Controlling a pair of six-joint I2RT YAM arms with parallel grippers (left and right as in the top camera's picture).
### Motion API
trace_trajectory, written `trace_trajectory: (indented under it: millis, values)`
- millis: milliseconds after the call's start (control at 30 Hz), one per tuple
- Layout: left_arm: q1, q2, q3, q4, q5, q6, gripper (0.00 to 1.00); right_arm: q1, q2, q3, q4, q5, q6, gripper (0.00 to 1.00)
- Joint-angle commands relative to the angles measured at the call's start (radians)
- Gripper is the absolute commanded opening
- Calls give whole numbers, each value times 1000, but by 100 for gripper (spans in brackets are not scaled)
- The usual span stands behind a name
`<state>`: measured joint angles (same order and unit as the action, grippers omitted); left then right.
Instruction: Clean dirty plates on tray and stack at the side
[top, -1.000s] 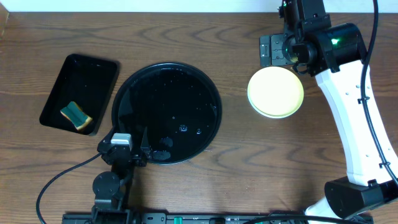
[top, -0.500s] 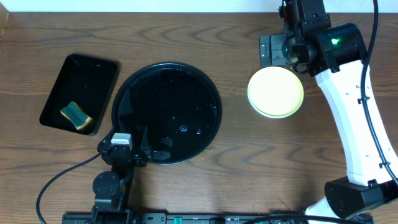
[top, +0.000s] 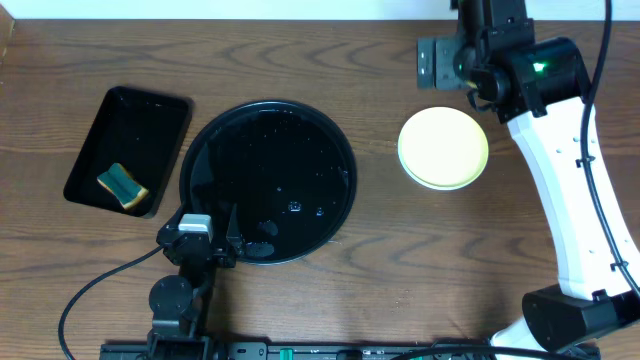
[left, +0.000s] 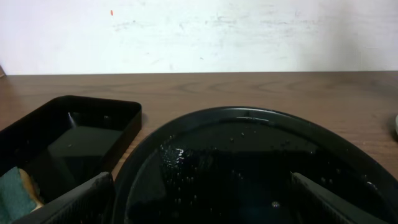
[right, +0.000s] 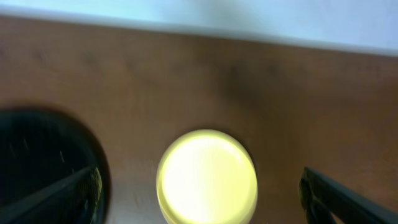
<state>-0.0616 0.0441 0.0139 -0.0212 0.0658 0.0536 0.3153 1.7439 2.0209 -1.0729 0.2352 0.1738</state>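
Observation:
The round black tray holds only water droplets; no plate lies on it. To its right on the table sit the stacked plates, pale yellow on top with a pale green edge showing beneath. My right gripper hangs open beyond the stack, near the table's far edge, holding nothing. Its blurred wrist view looks down on the yellow plate between the wide-apart fingers of the right gripper. My left gripper rests open at the tray's near rim, and the left gripper is empty.
A rectangular black tray stands left of the round one, with a green and yellow sponge in its near end. The sponge also shows in the left wrist view. A white wall borders the far side of the table.
My right gripper has moved back from the stacked plates toward the far edge of the table, still open. The left arm, the tray and the plates have not moved.

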Motion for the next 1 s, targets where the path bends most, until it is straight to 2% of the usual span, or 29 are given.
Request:
trace_trajectory:
  millis: [0,167,400,567,733,967]
  values:
    - [-2,1,-10,-43,31,14,88,6,-93,2,88,9,-13,99]
    - [-2,1,-10,-43,31,14,88,4,-245,-135,314,24,-14,99]
    - [-2,1,-10,-43,31,14,88,-7,-574,-562,608,30,-14,99]
    - [-2,1,-10,-43,31,14,88,-27,-816,-846,702,29,-13,99]
    - [-2,1,-10,-43,31,14,88,-44,-1052,-1078,710,29,24,99]
    - [-2,1,-10,-43,31,14,88,-90,-1327,-1361,734,23,136,99]
